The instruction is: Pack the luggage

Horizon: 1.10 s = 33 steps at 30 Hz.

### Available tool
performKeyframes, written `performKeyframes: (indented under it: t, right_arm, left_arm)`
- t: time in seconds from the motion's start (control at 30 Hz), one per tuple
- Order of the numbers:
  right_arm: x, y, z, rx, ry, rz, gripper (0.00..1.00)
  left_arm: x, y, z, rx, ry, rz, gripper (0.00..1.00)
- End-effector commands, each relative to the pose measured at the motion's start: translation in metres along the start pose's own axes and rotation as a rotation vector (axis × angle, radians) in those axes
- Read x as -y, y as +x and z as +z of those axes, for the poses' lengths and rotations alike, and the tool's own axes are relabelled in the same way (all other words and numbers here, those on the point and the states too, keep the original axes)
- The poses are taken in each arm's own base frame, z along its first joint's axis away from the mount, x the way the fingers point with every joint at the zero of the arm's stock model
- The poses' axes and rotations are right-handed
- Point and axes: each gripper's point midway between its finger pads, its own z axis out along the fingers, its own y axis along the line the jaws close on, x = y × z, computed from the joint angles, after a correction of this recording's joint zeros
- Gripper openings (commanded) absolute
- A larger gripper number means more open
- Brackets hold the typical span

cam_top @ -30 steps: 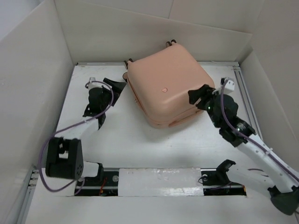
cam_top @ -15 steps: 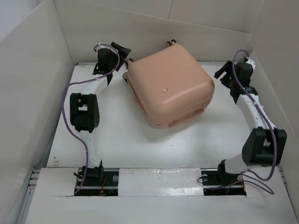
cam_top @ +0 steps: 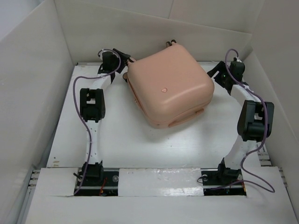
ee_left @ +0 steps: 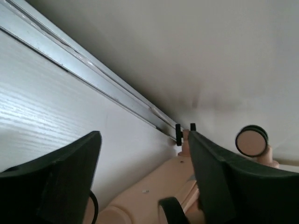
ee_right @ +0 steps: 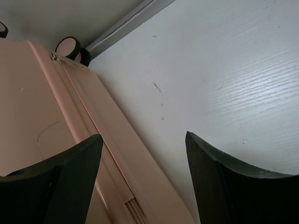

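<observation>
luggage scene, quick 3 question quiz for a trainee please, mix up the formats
1. True or false: the luggage lies on the table with its two shells shut together.
2. Pick one. The left gripper is:
A) by the luggage's far left corner, near the wheels
B) resting on top of the lid
C) folded back at its own base
3. Fill the blank: the left gripper and the right gripper both have their jaws ___, with nothing held between them.

Key: 1 true; 2 A; 3 open
</observation>
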Motion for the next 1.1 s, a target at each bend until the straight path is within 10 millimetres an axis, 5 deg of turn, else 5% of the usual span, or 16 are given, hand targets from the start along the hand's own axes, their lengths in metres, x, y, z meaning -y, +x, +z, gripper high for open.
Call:
performKeyframes:
  t: [0.0, 0.1, 0.2, 0.23, 0.27, 0.33, 0.37, 0.47, 0.5, 0.57, 0.63, 0.8, 0.9, 1.0, 1.03, 1.07]
  right_arm:
    - [-0.047, 0.04, 0.002, -0.131, -0.185, -0.084, 0.77]
    - [-0.066, 0.076, -0.002, -0.215, -0.249, -0.119, 0.75]
    - [-0.09, 0.118, -0.013, -0.308, -0.331, -0.173, 0.75]
    - [-0.098, 0.125, -0.018, -0.32, -0.355, -0.197, 0.75]
    - [-0.105, 0.141, -0.024, -0.351, -0.369, -0.217, 0.75]
    - [-0.1, 0.165, -0.034, -0.398, -0.366, -0.229, 0.75]
    - [-0.105, 0.167, -0.042, -0.397, -0.378, -0.236, 0.75]
    - [-0.113, 0.184, -0.056, -0.424, -0.4, -0.254, 0.75]
    - [-0.121, 0.19, -0.063, -0.441, -0.422, -0.263, 0.75]
    - [-0.143, 0.185, -0.066, -0.443, -0.471, -0.276, 0.75]
    - [-0.154, 0.198, -0.064, -0.524, -0.482, -0.284, 0.75]
    - [-0.232, 0.158, -0.06, -0.491, -0.501, -0.397, 0.75]
    - [-0.241, 0.124, -0.076, -0.389, -0.377, -0.446, 0.77]
    - [-0.244, 0.05, -0.141, -0.097, -0.286, -0.455, 0.83]
    - [-0.224, 0.056, -0.152, -0.092, -0.245, -0.441, 0.85]
    - [-0.229, 0.031, -0.207, 0.009, -0.288, -0.416, 0.85]
  left_arm:
    - [0.071, 0.016, -0.039, -0.037, 0.223, 0.004, 0.68]
    - [0.093, 0.027, -0.084, -0.026, 0.355, -0.071, 0.3]
    - [0.077, 0.044, -0.122, -0.012, 0.366, -0.118, 0.03]
    - [0.097, 0.035, -0.152, 0.022, 0.419, -0.116, 0.0]
    - [0.067, 0.049, -0.165, 0.026, 0.375, -0.144, 0.0]
    - [0.081, 0.045, -0.212, 0.063, 0.439, -0.157, 0.0]
    - [0.049, 0.062, -0.227, 0.053, 0.382, -0.18, 0.0]
    - [0.049, 0.065, -0.291, 0.12, 0.411, -0.184, 0.0]
    - [0.015, 0.082, -0.306, 0.126, 0.347, -0.207, 0.0]
    - [0.025, 0.092, -0.348, 0.143, 0.404, -0.203, 0.0]
    - [-0.009, 0.112, -0.362, 0.14, 0.303, -0.225, 0.0]
    - [-0.002, 0.096, -0.415, 0.249, 0.309, -0.173, 0.0]
    - [0.002, 0.081, -0.425, 0.307, 0.255, -0.099, 0.0]
    - [0.012, 0.075, -0.416, 0.295, 0.205, -0.039, 0.0]
    - [0.002, 0.082, -0.402, 0.26, 0.159, -0.021, 0.0]
    - [0.007, 0.083, -0.397, 0.255, 0.177, -0.021, 0.0]
